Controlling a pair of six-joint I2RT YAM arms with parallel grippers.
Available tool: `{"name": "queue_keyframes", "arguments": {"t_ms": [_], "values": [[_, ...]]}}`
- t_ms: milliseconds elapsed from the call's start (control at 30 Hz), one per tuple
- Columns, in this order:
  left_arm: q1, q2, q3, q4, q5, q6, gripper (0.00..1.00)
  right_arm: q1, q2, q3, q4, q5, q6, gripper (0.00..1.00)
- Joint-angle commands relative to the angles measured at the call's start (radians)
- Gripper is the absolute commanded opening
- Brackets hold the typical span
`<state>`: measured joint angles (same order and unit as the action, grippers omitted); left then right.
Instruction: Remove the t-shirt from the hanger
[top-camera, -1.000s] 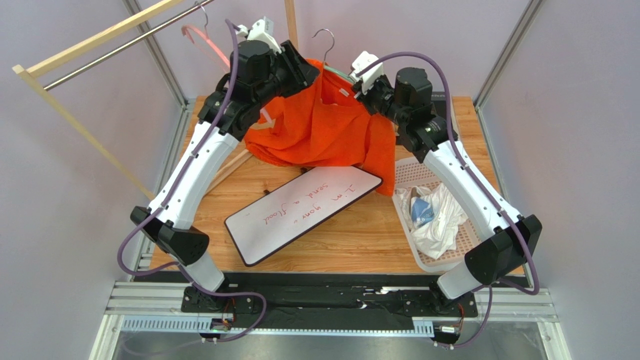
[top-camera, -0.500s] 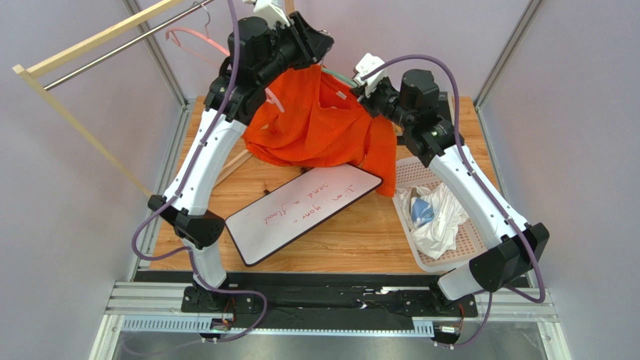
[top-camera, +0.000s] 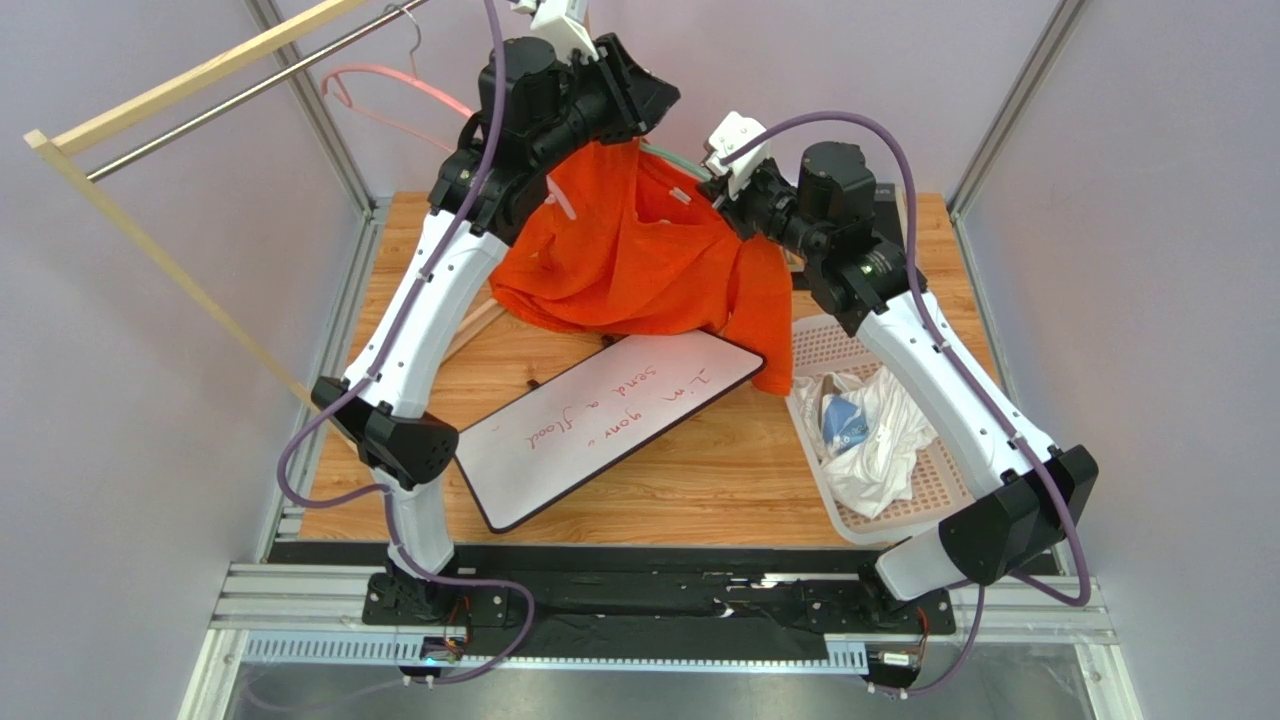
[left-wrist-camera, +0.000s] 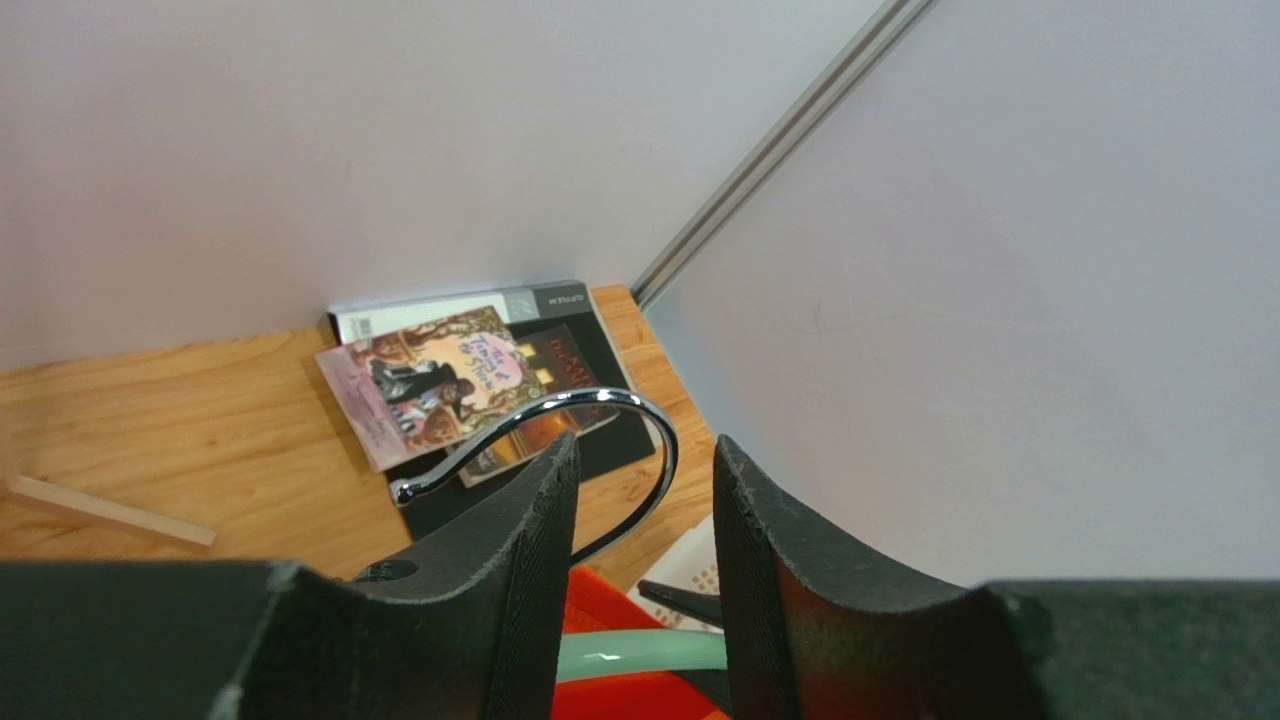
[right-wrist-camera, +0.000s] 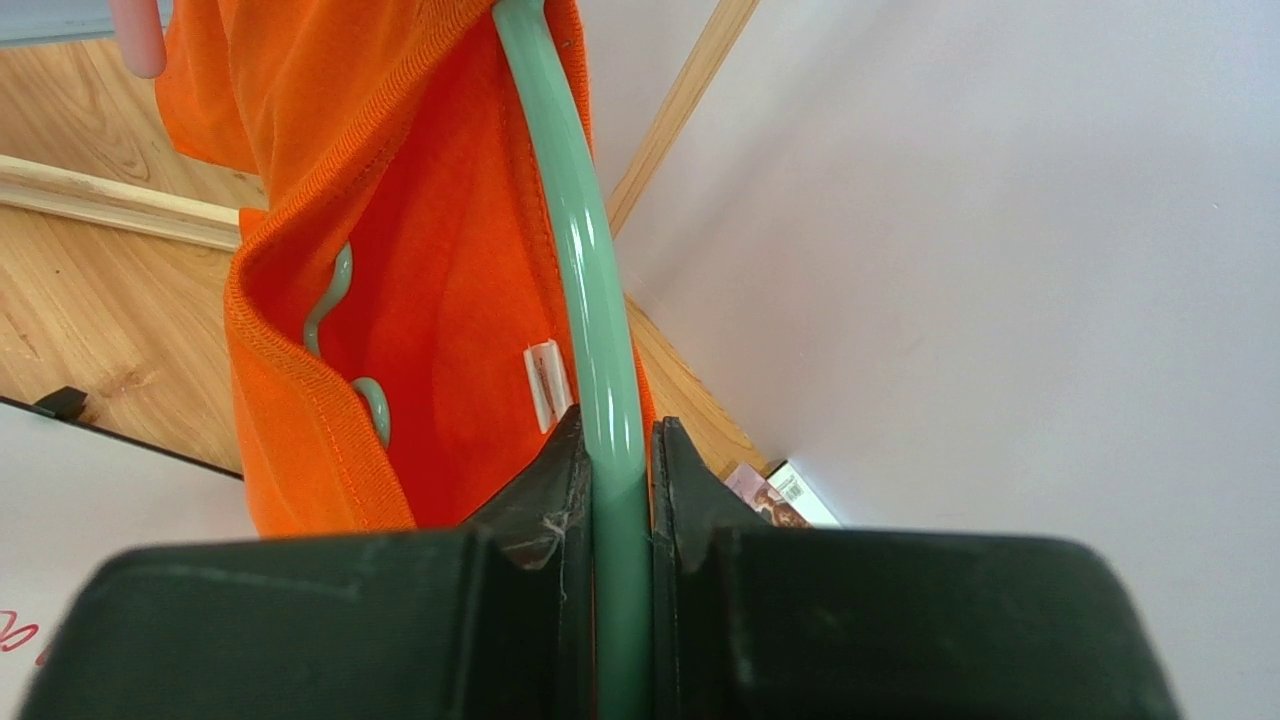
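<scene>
T-shirt (top-camera: 646, 270): orange, crumpled, upper centre of frame, held up over the bench (top-camera: 721, 465). Not yet off; the green hanger (right-wrist-camera: 598, 330) still runs through the collar, so removal looks all to do. Right end effector (right-wrist-camera: 612, 443): clamped on the hanger arm. Left end effector (left-wrist-camera: 643, 458): half-wide, astride the hook (left-wrist-camera: 594, 399), gripping nothing.

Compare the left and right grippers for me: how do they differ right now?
The right gripper is clamped on the green hanger, while the left gripper holds nothing and its fingers stand apart. The right one sits against the orange t-shirt. The left one has the hanger's metal hook, its green arm and some orange cloth showing in its gap. Both are up at the top of the hanger.
</scene>
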<state>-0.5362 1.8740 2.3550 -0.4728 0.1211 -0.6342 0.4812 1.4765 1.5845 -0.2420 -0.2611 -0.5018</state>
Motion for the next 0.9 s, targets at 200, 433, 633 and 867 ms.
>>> {"name": "queue_keyframes", "arguments": {"t_ms": [200, 433, 633, 867], "values": [[-0.001, 0.013, 0.029, 0.059, -0.02, -0.05, 0.0, 0.034, -0.062, 0.011, 0.121, 0.052, 0.011, 0.02], [0.001, -0.006, 0.035, 0.12, -0.095, -0.099, 0.0, 0.034, -0.143, -0.06, 0.135, 0.253, 0.175, 0.66], [0.019, 0.002, 0.082, 0.134, -0.077, -0.113, 0.0, 0.016, -0.228, -0.129, 0.023, 0.344, 0.267, 1.0], [0.039, -0.019, 0.081, 0.143, -0.081, -0.117, 0.0, -0.067, -0.381, -0.296, -0.04, 0.095, 0.367, 1.0]]}}
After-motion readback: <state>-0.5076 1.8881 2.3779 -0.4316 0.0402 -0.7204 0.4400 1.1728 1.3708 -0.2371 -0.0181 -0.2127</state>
